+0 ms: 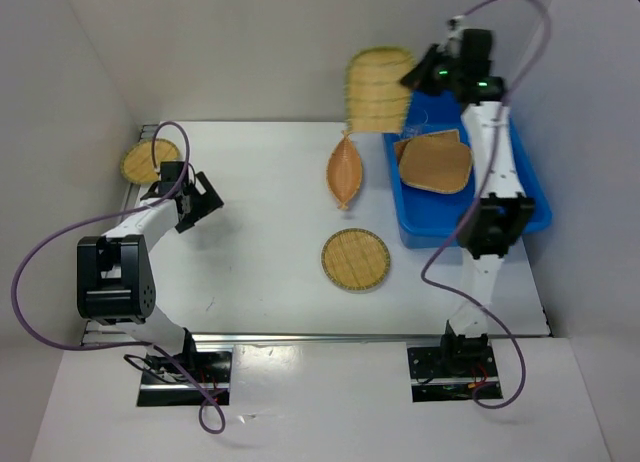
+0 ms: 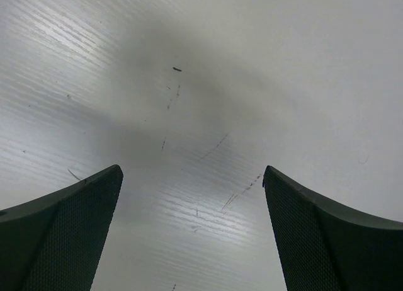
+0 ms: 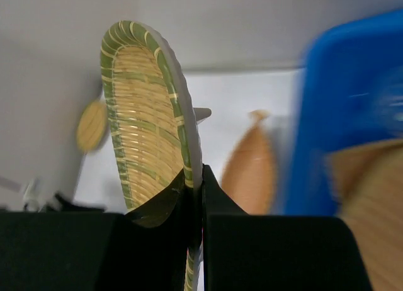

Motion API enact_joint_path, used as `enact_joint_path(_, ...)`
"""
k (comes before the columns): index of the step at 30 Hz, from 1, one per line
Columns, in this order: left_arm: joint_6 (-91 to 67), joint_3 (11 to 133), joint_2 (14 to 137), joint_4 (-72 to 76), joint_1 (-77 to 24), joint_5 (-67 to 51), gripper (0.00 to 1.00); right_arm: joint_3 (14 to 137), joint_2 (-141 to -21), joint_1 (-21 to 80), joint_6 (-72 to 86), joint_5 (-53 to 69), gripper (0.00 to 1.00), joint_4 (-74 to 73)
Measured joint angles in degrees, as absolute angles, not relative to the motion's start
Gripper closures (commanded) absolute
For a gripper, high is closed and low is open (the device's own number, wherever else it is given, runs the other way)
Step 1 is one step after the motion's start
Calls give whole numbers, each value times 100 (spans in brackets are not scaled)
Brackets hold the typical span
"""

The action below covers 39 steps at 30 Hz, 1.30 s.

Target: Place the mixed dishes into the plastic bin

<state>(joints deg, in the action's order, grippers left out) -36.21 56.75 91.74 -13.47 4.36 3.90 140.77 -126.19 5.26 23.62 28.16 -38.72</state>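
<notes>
My right gripper is shut on the rim of a green-striped fan-shaped bamboo tray, held up at the far end near the blue plastic bin. In the right wrist view the tray stands on edge between my fingers. A rounded-square tray lies in the bin. A pointed leaf tray and a round tray lie on the table. Another round tray sits at the far left. My left gripper is open and empty over bare table.
White walls close in the back and both sides. The bin fills the right of the right wrist view, with the leaf tray beside it. Purple cables loop from both arms.
</notes>
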Motion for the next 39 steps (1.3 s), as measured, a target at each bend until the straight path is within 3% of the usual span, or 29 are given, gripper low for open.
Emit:
enact_joint_path(4,-3610,5675,9172,-1365,436,303,0,13251,-11432,-840,2213,1927,99,-3859)
enact_joint_path(9,-3568,5680,9172,-1409,434,207,0,12138,-10836,-1522,2021,1007,99,-4029)
enact_joint_path(16,-3422,5959,9172,-1549,434,110,0,11478,-11297,-1437,1918,423,99,-4445)
enact_joint_path(27,-3197,6093,9150,-1730,436,121,0,11771,-12385,-1424,2043,228,98,-4423)
enact_joint_path(28,-3183,6093,9135,-1743,436,121,0,11926,-12519,-1424,2056,231,93,-4421)
enact_joint_path(30,-3166,6093,9098,-1765,436,123,0,12204,-12742,-1424,2095,237,66,-4414)
enact_joint_path(33,-3159,6095,9021,-1763,436,123,0,12379,-12899,-1424,2176,283,52,-4388)
enact_joint_path(39,-3148,6128,8976,-1763,436,217,0,12442,-12879,-1424,2171,56,48,-4401)
